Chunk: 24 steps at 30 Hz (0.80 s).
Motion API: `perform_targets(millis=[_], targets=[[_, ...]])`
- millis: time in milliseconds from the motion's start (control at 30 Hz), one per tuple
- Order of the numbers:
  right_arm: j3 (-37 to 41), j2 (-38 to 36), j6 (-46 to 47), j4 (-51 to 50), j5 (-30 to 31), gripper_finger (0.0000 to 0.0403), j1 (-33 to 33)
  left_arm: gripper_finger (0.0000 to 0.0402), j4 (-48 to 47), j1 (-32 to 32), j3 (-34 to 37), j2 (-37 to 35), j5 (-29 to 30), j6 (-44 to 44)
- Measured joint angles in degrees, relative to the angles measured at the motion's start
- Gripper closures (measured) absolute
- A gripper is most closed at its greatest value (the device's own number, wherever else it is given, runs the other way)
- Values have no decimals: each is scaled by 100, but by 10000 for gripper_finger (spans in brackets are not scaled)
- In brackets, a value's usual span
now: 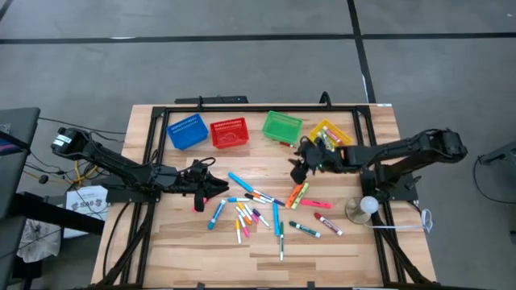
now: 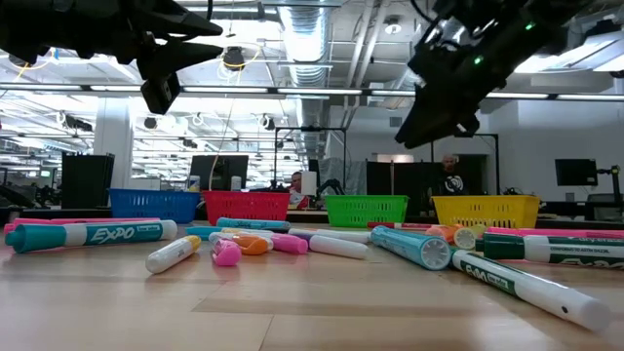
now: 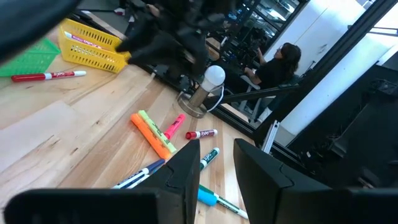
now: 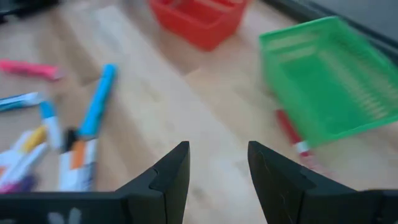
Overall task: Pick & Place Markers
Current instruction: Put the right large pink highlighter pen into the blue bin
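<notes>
Several markers (image 1: 266,208) in blue, pink, orange, green, red and yellow lie loose on the middle of the wooden table. My left gripper (image 1: 216,184) hovers level at the left side of the pile, open and empty; in its wrist view (image 3: 217,149) orange, yellow and red markers (image 3: 155,134) lie beyond the fingers. My right gripper (image 1: 298,167) hangs tilted down between the pile and the green basket (image 1: 281,126), open (image 4: 219,149) with bare wood between its fingers. A red marker (image 4: 291,134) lies beside the green basket (image 4: 329,81).
Blue (image 1: 187,131), red (image 1: 229,133), green and yellow (image 1: 330,134) mesh baskets stand in a row at the far edge. A white ball on a metal base (image 1: 364,208) sits at the right. A black frame (image 1: 153,121) borders the table. A person (image 3: 280,62) sits beyond it.
</notes>
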State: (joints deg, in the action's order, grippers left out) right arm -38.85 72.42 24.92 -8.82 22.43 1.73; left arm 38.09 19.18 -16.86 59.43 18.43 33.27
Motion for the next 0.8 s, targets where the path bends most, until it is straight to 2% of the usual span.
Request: perform_targets(millis=[233, 400, 633, 800], targets=[[0, 0, 929, -165, -32, 251, 757, 305, -5, 31, 0, -1, -9, 18], [0, 0, 1241, -393, -312, 251, 1175, 305, -3, 163, 0, -1, -26, 18], [0, 0, 1847, -1152, -321, 251, 1981, 305, -3, 408, 0, 1, -13, 9], [0, 0, 2258, -1640, -299, 251, 2425, 305, 1, 495, 0, -1, 287, 58]])
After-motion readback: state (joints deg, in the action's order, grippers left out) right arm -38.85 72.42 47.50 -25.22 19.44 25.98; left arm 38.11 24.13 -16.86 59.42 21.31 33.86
